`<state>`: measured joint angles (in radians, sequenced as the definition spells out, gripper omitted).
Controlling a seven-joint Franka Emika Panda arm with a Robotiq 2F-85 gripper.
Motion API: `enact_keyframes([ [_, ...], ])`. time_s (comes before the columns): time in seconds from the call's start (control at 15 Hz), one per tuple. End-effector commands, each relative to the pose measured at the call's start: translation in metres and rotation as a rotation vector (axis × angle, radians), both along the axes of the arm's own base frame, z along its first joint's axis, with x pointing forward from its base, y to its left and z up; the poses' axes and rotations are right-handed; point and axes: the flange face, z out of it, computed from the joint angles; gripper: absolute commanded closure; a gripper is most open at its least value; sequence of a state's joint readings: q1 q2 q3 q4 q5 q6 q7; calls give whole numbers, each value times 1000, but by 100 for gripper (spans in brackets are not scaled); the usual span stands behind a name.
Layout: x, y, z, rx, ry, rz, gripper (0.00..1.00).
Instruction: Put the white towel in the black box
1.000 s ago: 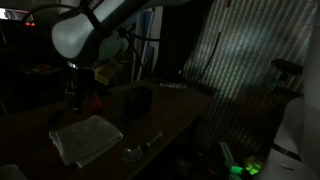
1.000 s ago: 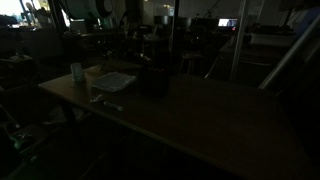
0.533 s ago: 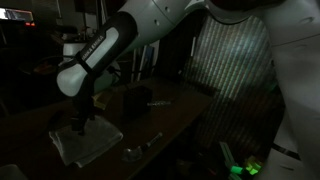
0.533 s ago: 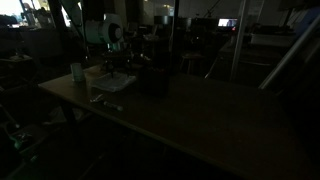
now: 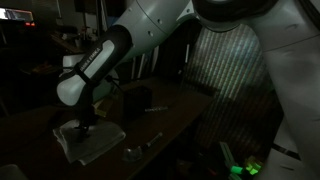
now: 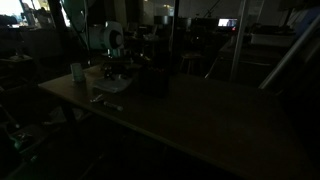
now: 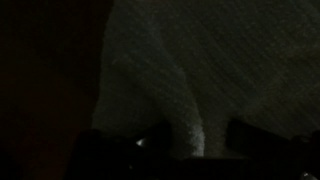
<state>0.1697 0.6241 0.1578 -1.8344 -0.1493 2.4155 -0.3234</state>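
The scene is very dark. The white towel (image 5: pixel 100 142) lies flat on the wooden table, near the corner, and shows in both exterior views (image 6: pixel 118 84). The black box (image 5: pixel 138 100) stands just behind it (image 6: pixel 153 78). My gripper (image 5: pixel 86 124) is down on the towel's middle (image 6: pixel 110 72). In the wrist view the towel (image 7: pixel 230 60) fills the middle and right of the frame. A raised fold of cloth sits between the two fingers (image 7: pixel 197 145).
A pale cup (image 6: pixel 76 71) stands by the table's corner beside the towel. A small metallic object (image 5: pixel 133 152) lies near the front edge (image 6: pixel 105 98). The table (image 6: pixel 200 120) stretches away past the box. Dark clutter surrounds the table.
The arm has come down from above the table onto the towel. The towel's middle is now bunched between the fingers.
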Motion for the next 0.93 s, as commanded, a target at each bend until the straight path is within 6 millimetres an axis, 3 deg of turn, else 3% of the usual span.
enact_keyframes([
  [0.0,-28,-3,13,-16,49,-59,64],
  [0.27,-55,-6,33,-23,69,-130,95],
  [0.33,-63,-7,40,-27,69,-145,99],
  [0.6,-82,-14,80,-26,23,-199,100],
  [0.87,-82,-35,157,-22,-124,-299,100],
])
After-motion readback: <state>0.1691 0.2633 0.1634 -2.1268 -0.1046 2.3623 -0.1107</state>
